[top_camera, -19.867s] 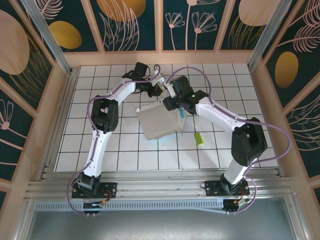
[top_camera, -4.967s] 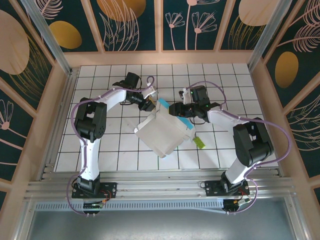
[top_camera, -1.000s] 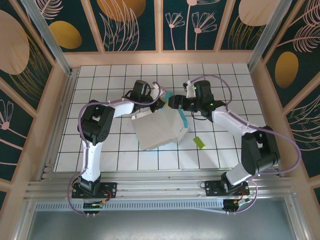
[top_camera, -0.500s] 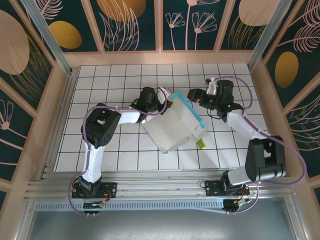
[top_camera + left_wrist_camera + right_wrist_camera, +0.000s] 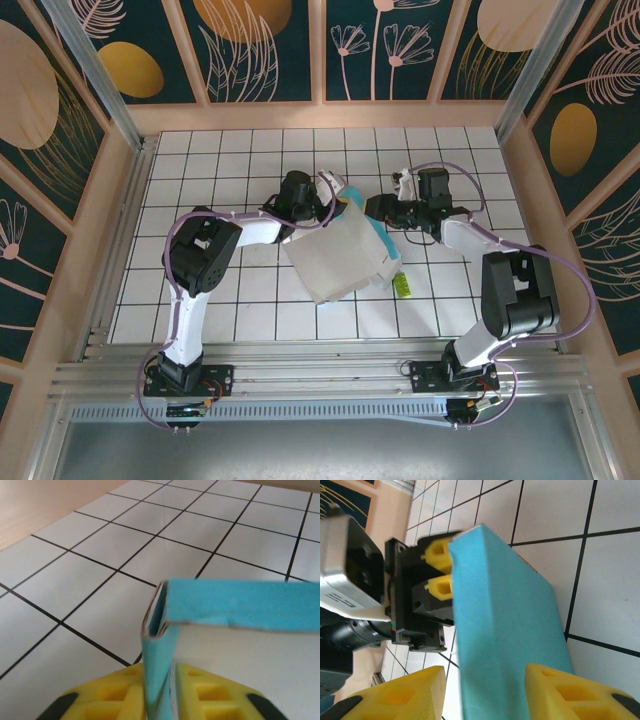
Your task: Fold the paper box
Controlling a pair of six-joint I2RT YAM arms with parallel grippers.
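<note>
The paper box (image 5: pixel 340 255) lies mid-table, white face up, with a raised teal wall (image 5: pixel 381 240) along its right side. My left gripper (image 5: pixel 326 210) is at its far corner. In the left wrist view the teal corner wall (image 5: pixel 159 645) stands between the yellow fingers (image 5: pixel 112 695); it touches the left one, and a thin slit shows beside the right one. My right gripper (image 5: pixel 374 207) meets the same end from the right. Its jaws (image 5: pixel 485 672) stand open astride the teal wall (image 5: pixel 505 625), with a gap on the left side. The left gripper (image 5: pixel 439 570) shows just behind that wall.
A small yellow-green slip (image 5: pixel 400 285) lies on the tiles just right of the box. Wooden walls (image 5: pixel 112 230) ring the white tiled table (image 5: pixel 200 160). A metal rail (image 5: pixel 320 375) runs along the near edge by the arm bases.
The box has turned and slid right over the last second. The right gripper swung out to the right, then came back onto the teal wall with narrower jaws. The left jaws have loosened.
</note>
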